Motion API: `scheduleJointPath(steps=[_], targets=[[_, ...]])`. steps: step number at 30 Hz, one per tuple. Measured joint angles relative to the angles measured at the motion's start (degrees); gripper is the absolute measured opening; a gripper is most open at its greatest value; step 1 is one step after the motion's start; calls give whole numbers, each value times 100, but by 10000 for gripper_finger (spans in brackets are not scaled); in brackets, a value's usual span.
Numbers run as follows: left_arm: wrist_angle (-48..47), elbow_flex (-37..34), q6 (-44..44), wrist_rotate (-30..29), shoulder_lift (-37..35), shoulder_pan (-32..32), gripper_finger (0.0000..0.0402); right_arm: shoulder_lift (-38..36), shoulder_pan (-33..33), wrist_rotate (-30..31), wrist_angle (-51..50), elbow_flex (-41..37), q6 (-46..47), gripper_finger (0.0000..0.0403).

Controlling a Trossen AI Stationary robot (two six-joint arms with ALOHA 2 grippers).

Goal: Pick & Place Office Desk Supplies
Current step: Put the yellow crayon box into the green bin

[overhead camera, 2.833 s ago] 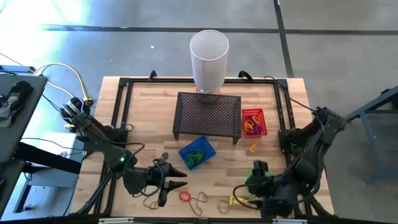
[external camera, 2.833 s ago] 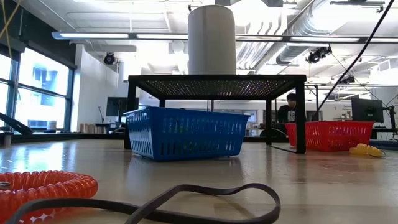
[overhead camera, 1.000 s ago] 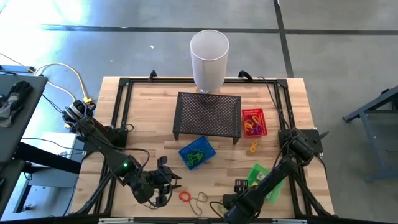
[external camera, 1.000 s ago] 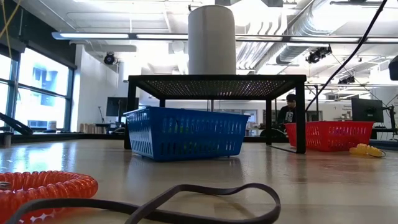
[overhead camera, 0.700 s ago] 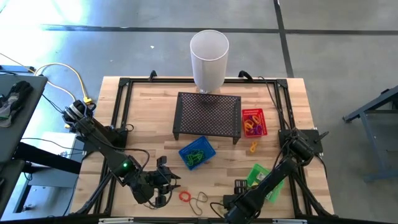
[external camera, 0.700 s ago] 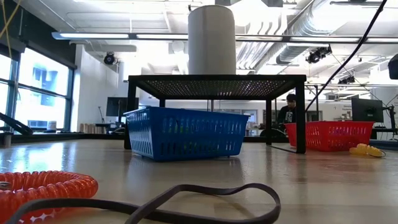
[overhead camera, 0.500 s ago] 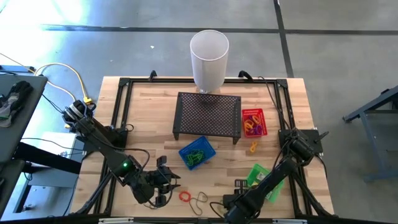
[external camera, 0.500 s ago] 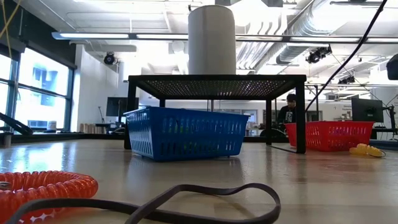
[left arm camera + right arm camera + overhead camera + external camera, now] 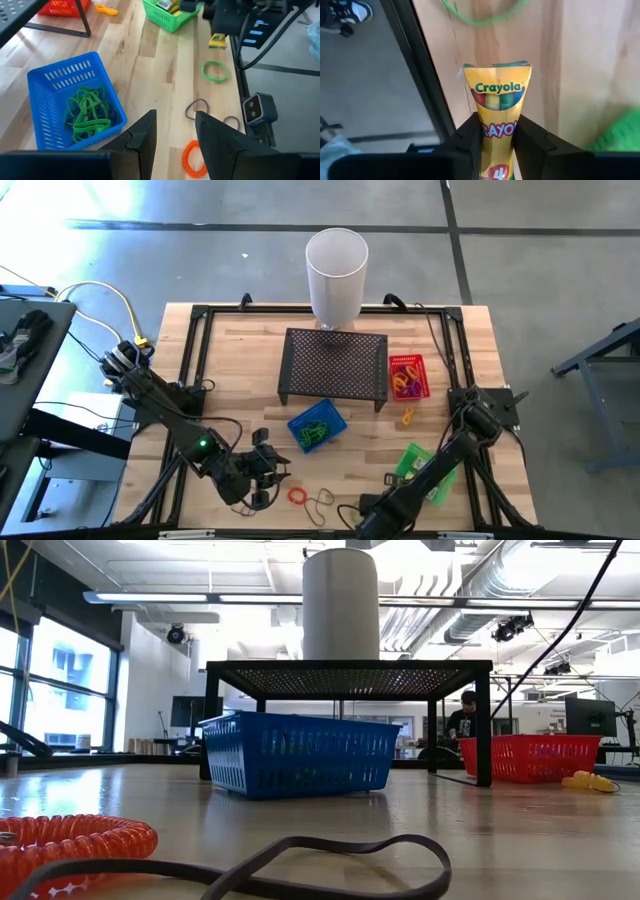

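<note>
High view, from the left: the left gripper (image 9: 268,480) hangs high near the table's front edge, its fingers (image 9: 142,137) a little apart and empty, as half a second ago. Just right of it lie one orange coil (image 9: 297,496) and one dark band (image 9: 321,499). Behind them the blue basket (image 9: 331,425) holds green bands (image 9: 87,112); I cannot count them. Further right, the right gripper (image 9: 496,131) is closed on one yellow crayon box (image 9: 497,107), long axis in line with the fingers, top end pointing outward, beside the table's front rail. One green band (image 9: 215,71) lies by it. Three baskets in all: blue, green (image 9: 430,462), red (image 9: 408,364). The right arm has moved well down.
</note>
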Motion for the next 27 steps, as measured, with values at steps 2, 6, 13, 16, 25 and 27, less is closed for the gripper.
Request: scheduleJointPath(steps=[2,6,13,16,25,27], targets=[[-32,0,-1,0,-2,42,130,0,-5,-197,-399,192,59,76],[-83,0,1,0,-2,123,130,-7,63,-433,-1441,596,216,66],[-161,0,0,4,-2,239,130,-234,472,61,-2760,816,490,76],[-192,0,1,9,-2,259,130,-462,583,382,-2805,759,889,72],[-187,0,-15,9,-2,259,130,-1612,680,1029,-2780,-326,2002,75],[-186,0,-53,9,-2,259,130,-2000,704,1107,-2806,-788,2398,75]])
